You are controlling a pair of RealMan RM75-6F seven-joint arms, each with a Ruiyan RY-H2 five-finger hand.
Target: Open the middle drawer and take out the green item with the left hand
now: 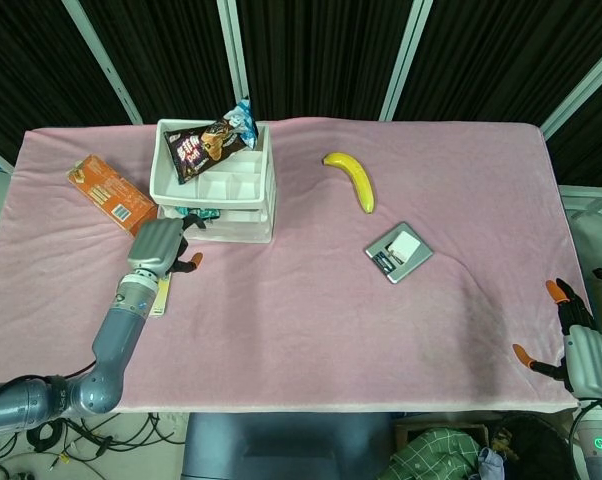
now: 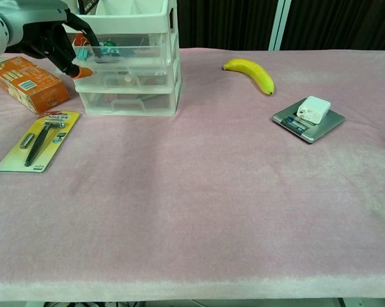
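Note:
The white and clear drawer unit [image 1: 243,190] [image 2: 128,96] stands at the back left of the pink table. Its drawer with the green item [image 1: 196,212] [image 2: 107,48] is slid a little way out, so the item shows from above. My left hand [image 1: 158,245] [image 2: 42,38] is at the drawer's front left corner, with its fingers hooked over the drawer front and the thumb below. My right hand [image 1: 581,350] hangs at the table's near right edge, fingers apart and holding nothing. The chest view does not show it.
A snack bag [image 1: 213,140] lies in the unit's top tray. An orange box [image 1: 109,193] [image 2: 27,83] and a razor pack [image 2: 39,139] lie left of the unit. A banana [image 1: 351,180] [image 2: 250,71] and a small scale [image 1: 398,252] [image 2: 309,118] lie to the right.

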